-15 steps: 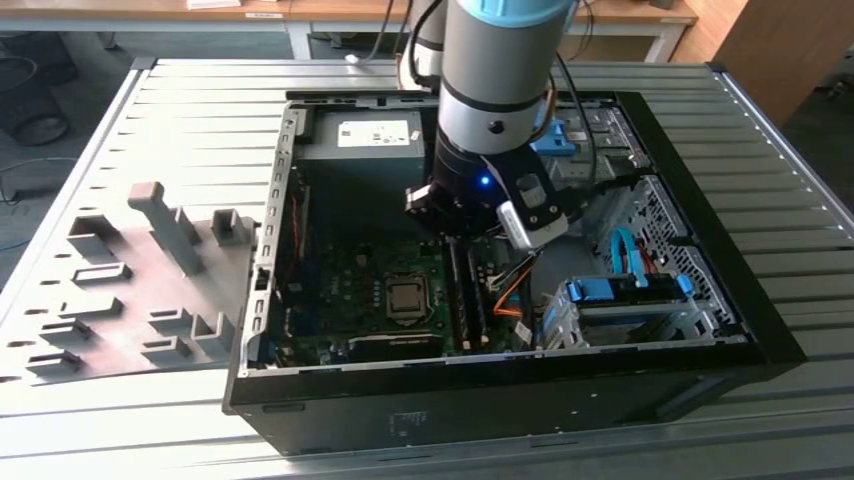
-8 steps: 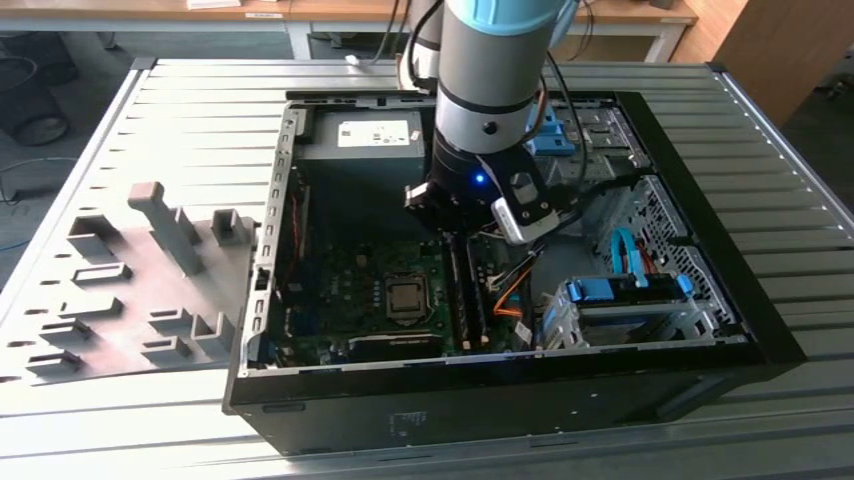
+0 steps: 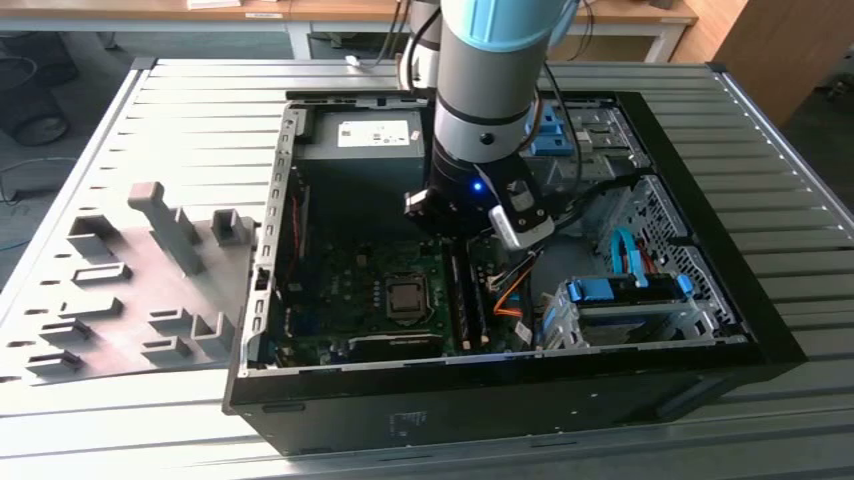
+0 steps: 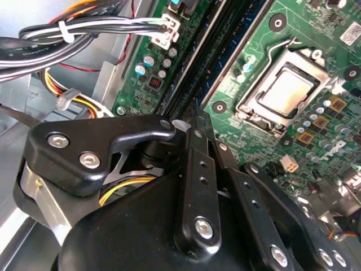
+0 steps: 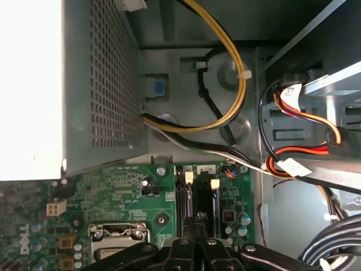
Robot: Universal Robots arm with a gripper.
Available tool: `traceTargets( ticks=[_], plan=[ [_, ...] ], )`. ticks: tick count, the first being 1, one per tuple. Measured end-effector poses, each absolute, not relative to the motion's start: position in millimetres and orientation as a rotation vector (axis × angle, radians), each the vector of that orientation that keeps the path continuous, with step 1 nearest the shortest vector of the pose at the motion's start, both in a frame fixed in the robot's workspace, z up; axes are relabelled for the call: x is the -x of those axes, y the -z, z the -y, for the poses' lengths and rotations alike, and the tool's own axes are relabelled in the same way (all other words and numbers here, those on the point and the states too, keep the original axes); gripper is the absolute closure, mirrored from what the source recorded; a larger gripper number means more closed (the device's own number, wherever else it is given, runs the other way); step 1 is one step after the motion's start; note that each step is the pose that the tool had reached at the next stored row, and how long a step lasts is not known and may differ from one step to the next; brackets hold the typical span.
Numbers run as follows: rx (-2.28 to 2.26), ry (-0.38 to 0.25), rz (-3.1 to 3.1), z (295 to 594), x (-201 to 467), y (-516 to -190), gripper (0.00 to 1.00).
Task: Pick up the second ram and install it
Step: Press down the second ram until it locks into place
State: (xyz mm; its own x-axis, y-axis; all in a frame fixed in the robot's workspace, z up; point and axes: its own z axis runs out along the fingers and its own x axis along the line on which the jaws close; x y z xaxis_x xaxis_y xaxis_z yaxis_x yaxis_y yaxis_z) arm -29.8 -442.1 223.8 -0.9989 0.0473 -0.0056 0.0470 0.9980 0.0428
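Observation:
My gripper [image 4: 194, 113] is shut, its black fingers [image 4: 197, 169] pressed together. It hangs inside the open computer case [image 3: 747, 340], over the far end of the memory slots [image 3: 466, 298] on the green motherboard. The second ram [image 4: 243, 35] shows as a thin blue-green strip standing edge-on in a black slot. My fingertips sit in line with that strip, at or just above its top edge. Whether they touch it I cannot tell. In the first wrist view the gripper [image 5: 200, 218] points down between the white slot latches [image 5: 214, 183].
The processor socket [image 4: 285, 90] lies beside the slots. Cable bundles [image 4: 84, 34] and a yellow and black cable [image 5: 228, 104] run close by. The power supply [image 3: 367, 140] and a drive cage [image 3: 627, 300] flank the arm. Outside the case lies a grey holder plate [image 3: 120, 300].

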Motion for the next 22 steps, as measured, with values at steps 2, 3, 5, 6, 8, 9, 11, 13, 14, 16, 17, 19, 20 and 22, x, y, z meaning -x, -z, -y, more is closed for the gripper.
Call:
traceTargets(
  ticks=[2,3,5,6,8,9,11,13,14,16,17,19,20,22],
  plan=[
    [-0.073,-0.067,-3.133,441.7,29.8,-222.4,0.89],
    [-0.073,-0.067,-3.133,441.6,29.8,-221.8,0.89],
    [-0.072,-0.066,-3.134,441.5,29.9,-220.8,0.89],
    [-0.072,-0.066,-3.134,441.4,29.9,-220.4,0.89],
    [-0.071,-0.066,-3.134,441.3,29.9,-219.4,0.89],
    [-0.071,-0.066,-3.134,441.1,29.9,-218.6,0.89],
    [-0.071,-0.066,-3.134,440.8,29.9,-217.6,0.89],
    [-0.07,-0.066,-3.134,440.5,29.9,-217.0,0.89],
    [-0.07,-0.066,-3.134,440.5,29.9,-217.0,0.89],
    [-0.069,-0.064,-3.134,440.0,29.9,-217.7,0.89],
    [-0.069,-0.065,-3.133,439.6,29.7,-219.9,0.89],
    [-0.069,-0.06,-3.133,439.9,29.8,-229.0,0.89],
    [-0.069,-0.06,-3.134,440.0,29.8,-231.3,0.89],
    [-0.066,-0.06,-3.134,441.7,29.9,-231.7,0.89]
  ],
)
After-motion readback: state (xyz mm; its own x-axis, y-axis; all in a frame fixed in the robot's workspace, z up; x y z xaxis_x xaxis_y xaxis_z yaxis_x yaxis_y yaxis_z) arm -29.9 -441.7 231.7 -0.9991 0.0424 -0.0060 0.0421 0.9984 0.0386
